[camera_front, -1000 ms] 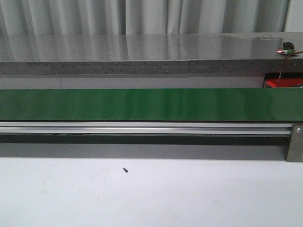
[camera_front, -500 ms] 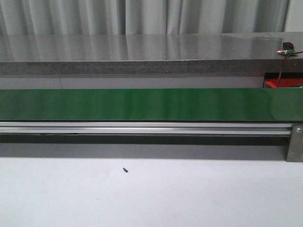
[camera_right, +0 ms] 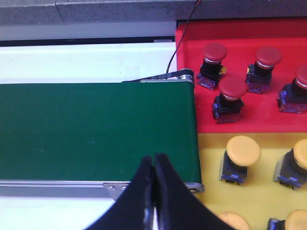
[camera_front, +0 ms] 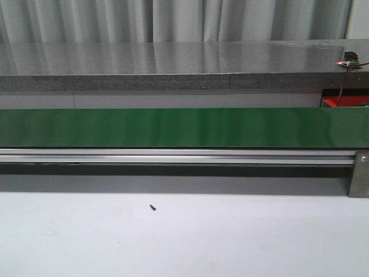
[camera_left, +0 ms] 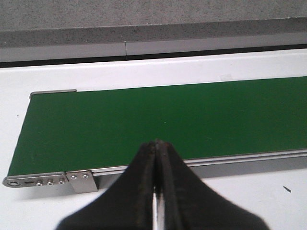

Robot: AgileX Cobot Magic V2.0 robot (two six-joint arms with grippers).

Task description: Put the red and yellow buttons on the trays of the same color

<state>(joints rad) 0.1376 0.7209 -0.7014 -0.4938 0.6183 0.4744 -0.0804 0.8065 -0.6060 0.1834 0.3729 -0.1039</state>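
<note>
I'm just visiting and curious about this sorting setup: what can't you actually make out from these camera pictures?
- Yellow tray, right wrist view: the picture's edges cut it, so its button count is unknown.
- Red tray, front view: only a sliver shows behind the green belt.
- Small dark speck on the table, front view: too small to identify.
- Both arms: outside the front view.

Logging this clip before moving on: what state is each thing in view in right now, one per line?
Green belt: bare, no button on it in any view.
Left gripper: fingers pressed together, holding nothing.
Right gripper: fingers pressed together, holding nothing.
Red tray: holds at least four red buttons, upright.
Yellow tray: holds several yellow buttons.
Small dark screw: loose on the table.
</note>
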